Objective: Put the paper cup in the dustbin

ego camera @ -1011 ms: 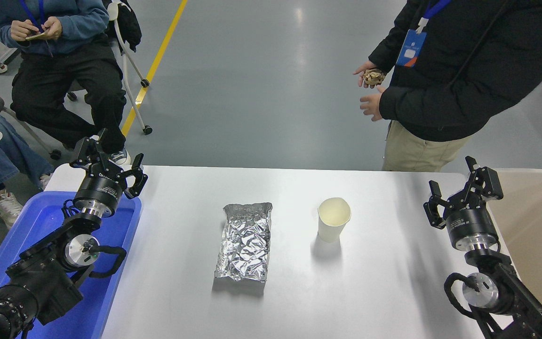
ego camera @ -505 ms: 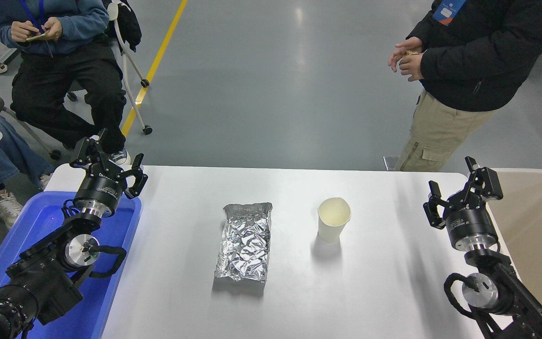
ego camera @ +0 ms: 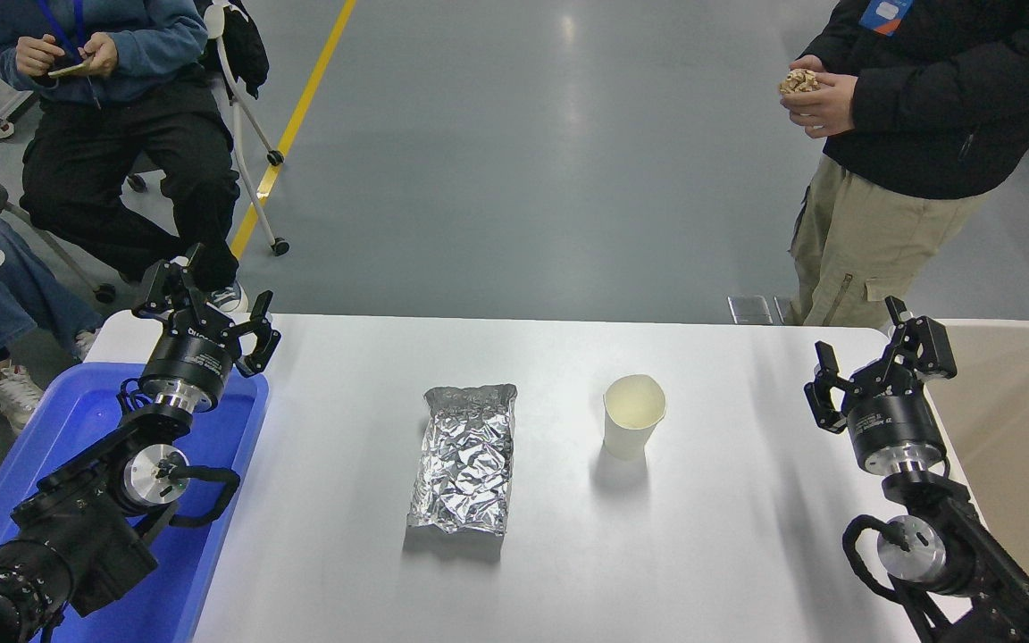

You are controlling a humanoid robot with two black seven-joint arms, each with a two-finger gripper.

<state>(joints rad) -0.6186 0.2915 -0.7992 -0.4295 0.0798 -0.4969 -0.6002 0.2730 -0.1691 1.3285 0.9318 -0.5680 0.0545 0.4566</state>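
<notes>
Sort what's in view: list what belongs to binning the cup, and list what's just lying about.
For the job:
paper cup, upright on the table
dustbin, at the right edge
right end effector, open

Lying about:
foil bag, left of the cup
blue tray, under the parked left arm

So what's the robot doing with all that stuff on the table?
Nothing is being held yet. The paper cup stands upright on the white table, right of a crinkled foil bag. The right end effector is open and hovers near the table's right edge, apart from the cup, next to the beige dustbin. The left end effector is open too, parked over a blue tray. A person at the far side holds something crumpled.
</notes>
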